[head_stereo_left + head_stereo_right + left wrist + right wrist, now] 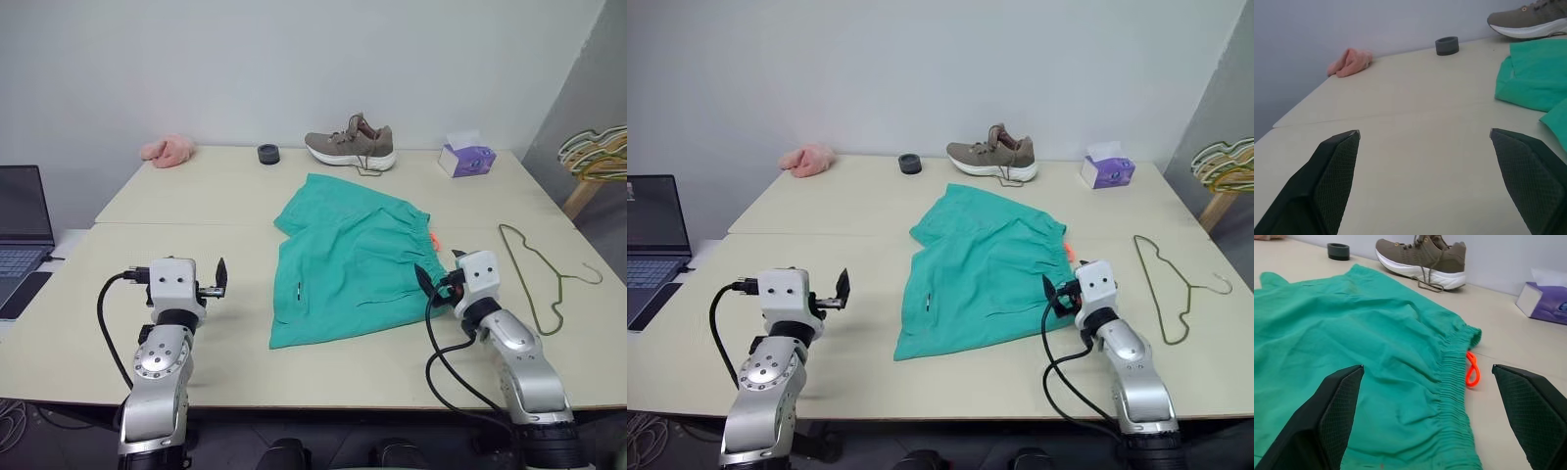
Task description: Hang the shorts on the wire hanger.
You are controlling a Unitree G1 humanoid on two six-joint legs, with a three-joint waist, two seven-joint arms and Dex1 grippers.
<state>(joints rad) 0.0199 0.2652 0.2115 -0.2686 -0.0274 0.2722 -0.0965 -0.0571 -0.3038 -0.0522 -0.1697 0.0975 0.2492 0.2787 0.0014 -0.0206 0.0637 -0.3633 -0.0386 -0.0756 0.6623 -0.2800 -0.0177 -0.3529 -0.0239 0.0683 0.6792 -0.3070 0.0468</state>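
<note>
While both jaws stand wide and empty, nothing is hung yet.
Next: right gripper point(438, 281) takes shorts point(348, 257) waistband; wire hanger point(534, 274) at three o'clock.

Legible text and markings: none.
The purple tissue box point(1548, 301) carries a small printed patch too blurred to read; the laptop point(22, 211) screen shows no readable characters; the shoe point(1422, 259), the shorts point(348, 259) and their orange loop point(1472, 369) show no lettering, brand or number.
</note>
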